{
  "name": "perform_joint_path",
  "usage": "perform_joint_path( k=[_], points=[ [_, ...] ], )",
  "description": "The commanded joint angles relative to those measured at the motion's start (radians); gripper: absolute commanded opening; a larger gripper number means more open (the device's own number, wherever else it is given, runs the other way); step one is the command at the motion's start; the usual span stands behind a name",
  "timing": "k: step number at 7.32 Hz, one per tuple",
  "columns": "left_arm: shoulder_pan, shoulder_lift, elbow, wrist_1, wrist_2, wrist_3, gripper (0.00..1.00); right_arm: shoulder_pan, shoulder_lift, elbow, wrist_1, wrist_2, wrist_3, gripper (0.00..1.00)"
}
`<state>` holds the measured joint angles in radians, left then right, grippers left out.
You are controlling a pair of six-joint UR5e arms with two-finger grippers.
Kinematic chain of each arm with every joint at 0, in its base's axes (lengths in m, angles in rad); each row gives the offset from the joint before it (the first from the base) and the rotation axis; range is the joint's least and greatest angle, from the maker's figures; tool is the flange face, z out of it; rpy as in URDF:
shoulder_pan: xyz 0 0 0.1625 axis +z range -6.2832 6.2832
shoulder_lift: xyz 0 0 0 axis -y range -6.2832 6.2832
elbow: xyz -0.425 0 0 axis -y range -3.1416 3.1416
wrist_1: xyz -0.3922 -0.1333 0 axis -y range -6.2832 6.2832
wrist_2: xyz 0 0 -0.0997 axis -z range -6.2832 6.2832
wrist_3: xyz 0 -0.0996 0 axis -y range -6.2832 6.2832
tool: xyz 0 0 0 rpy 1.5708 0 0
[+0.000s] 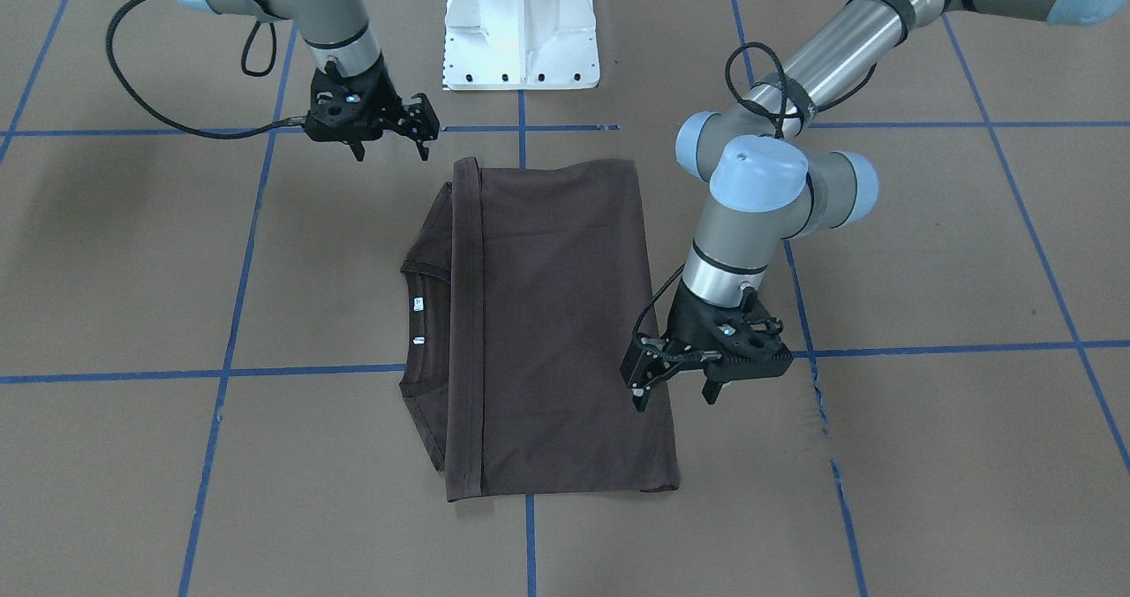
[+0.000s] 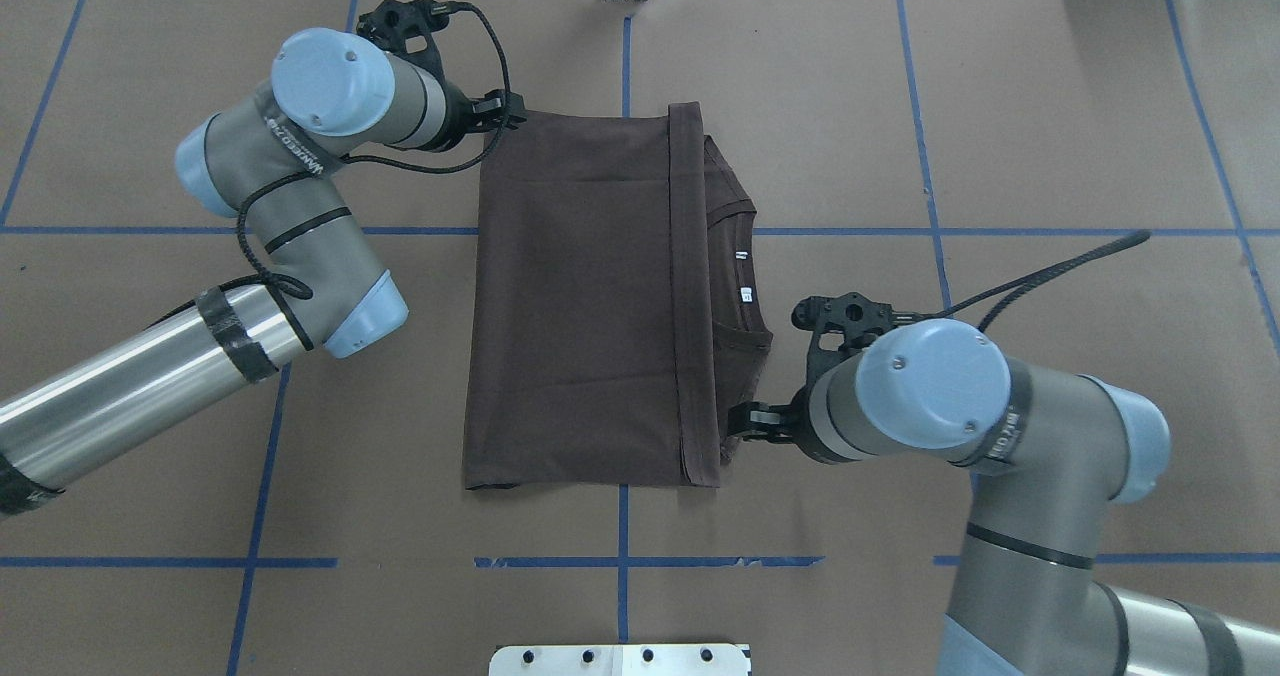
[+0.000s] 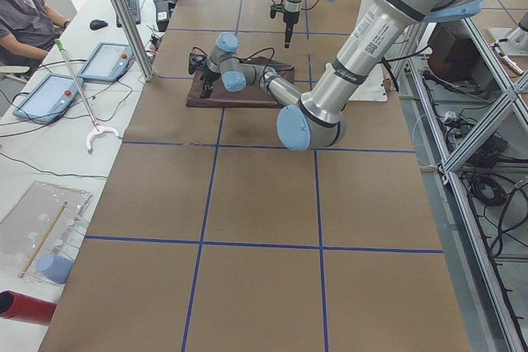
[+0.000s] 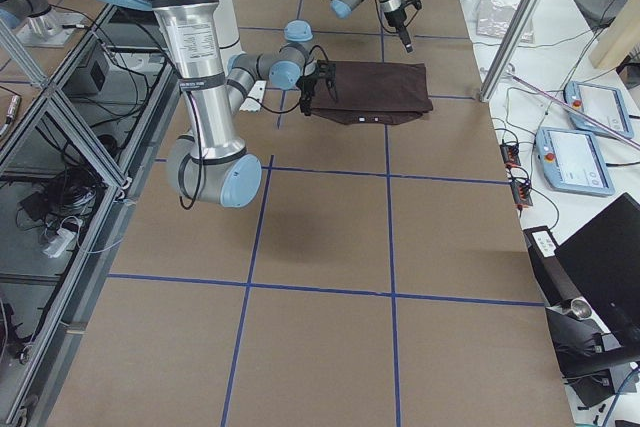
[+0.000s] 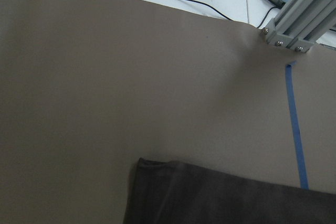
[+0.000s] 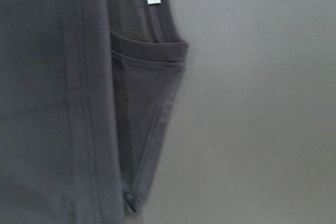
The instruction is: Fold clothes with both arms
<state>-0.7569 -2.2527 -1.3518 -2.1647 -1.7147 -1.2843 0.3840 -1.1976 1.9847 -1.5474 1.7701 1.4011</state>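
Now, front-on, the folded T-shirt [image 1: 556, 314] lies flat. The left arm [image 1: 746, 217] hangs at its 4 o'clock, the right arm [image 1: 340, 23] at 11. Both jaws are apart.

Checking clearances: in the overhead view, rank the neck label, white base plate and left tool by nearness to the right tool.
1. Neck label, just up-view of the right tool.
2. White base plate, at the bottom edge.
3. Left tool, upper left.
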Motion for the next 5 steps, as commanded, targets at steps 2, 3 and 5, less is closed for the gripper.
perform_joint_path(
  k=[2,3,5],
  points=[
    [0.014,0.077,-0.206,0.155,-0.036,0.0,1.0,-0.03,0.186,-0.183,-0.066,-0.006,-0.004,1.0],
    [0.018,0.082,-0.236,0.173,-0.057,-0.001,1.0,-0.043,0.208,-0.225,-0.066,-0.009,-0.004,1.0],
    [0.018,0.091,-0.237,0.172,-0.077,-0.001,1.0,-0.062,0.219,-0.254,-0.065,-0.006,-0.007,1.0]
  ],
)
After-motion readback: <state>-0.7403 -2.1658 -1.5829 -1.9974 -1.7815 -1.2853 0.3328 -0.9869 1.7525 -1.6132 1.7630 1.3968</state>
